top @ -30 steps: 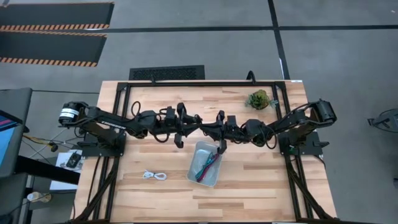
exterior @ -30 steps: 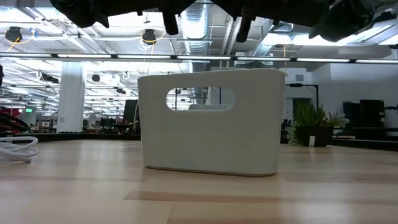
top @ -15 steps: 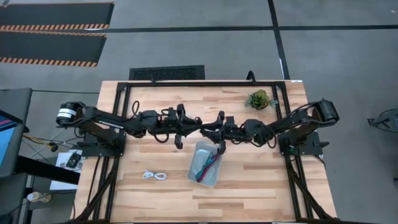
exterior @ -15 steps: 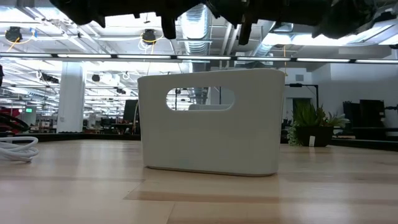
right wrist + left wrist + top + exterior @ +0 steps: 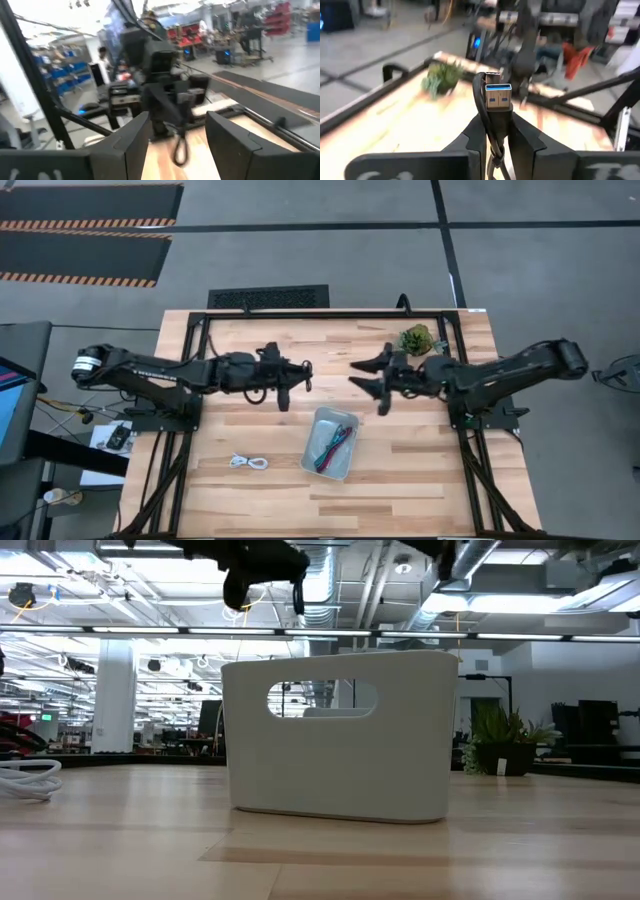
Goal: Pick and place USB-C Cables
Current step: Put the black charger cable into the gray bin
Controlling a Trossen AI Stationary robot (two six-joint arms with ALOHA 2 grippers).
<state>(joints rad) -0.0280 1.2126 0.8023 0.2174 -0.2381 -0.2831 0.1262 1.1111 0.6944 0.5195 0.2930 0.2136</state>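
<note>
My left gripper hangs high over the table's middle, left of the tray, shut on the black cable; its metal plug sticks out past the fingertips. My right gripper faces it from the right at the same height, open and holding nothing. The white tray stands on the table below them, nearer the near edge, and holds the magenta-red cable and the teal-blue cable. The white cable lies coiled on the table to the tray's left. My left gripper pinches the black cable between its two fingers, just behind the plug end; more than one strand seems to pass between them. The fingers point level toward the table's right. The cable is lifted clear, and a slack loop hangs below the gripper.
A green leafy clump in a pot stands near the table's far right corner. A black frame runs along the table's edges. The tray's tall wall with its handle slot fills the middle of the low view.
Both arms have drawn apart. My right gripper left its place over the tray, rose and went toward the far right, still pointing roughly level. My left gripper sank a little with the black cable and tipped up to level, facing right.
</note>
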